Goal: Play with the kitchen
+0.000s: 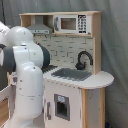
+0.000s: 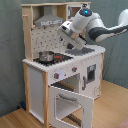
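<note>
The kitchen [image 2: 37, 75] is a child-size toy of white panels and light wood, seen in both exterior views. It has a grey hood [image 2: 50, 20], a red-black stovetop [image 2: 61, 58] with a small metal pot [image 2: 46, 56] on it, and knobs [image 2: 56, 75]. Its oven door [image 2: 70, 104] hangs open, swung out sideways. In the first exterior view the black faucet [image 1: 84, 59] stands behind the sink [image 1: 72, 74]. My white arm reaches in from the second exterior view's right. My gripper [image 2: 70, 46] hangs over the counter just beyond the stovetop, apart from the pot. In the first exterior view the arm hides the gripper.
A toy microwave [image 1: 71, 23] sits on the upper shelf. My arm's bulky white links [image 1: 27, 65] cover the stove side in the first exterior view. A grey curtain [image 2: 10, 50] backs the scene, and a wooden floor [image 2: 110, 110] lies in front.
</note>
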Available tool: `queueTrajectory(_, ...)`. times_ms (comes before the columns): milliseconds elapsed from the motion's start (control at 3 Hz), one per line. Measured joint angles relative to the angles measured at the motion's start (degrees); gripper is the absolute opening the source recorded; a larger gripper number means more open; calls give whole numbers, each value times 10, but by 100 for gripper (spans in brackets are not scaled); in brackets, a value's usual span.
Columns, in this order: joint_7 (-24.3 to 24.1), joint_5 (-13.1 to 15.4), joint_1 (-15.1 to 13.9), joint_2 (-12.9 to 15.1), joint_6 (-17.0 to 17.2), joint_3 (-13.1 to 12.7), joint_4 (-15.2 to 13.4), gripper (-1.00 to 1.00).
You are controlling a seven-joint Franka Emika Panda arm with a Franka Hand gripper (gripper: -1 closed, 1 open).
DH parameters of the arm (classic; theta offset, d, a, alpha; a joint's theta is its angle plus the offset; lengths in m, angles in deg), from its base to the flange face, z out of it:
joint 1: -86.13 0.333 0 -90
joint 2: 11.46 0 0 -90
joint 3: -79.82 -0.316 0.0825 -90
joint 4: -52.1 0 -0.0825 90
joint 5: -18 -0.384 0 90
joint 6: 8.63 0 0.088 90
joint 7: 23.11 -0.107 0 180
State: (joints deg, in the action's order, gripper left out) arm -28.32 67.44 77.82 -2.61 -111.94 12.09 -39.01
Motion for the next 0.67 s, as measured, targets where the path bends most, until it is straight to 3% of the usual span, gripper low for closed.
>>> queueTrajectory(667,42,0,15,69,68,-9,60,100)
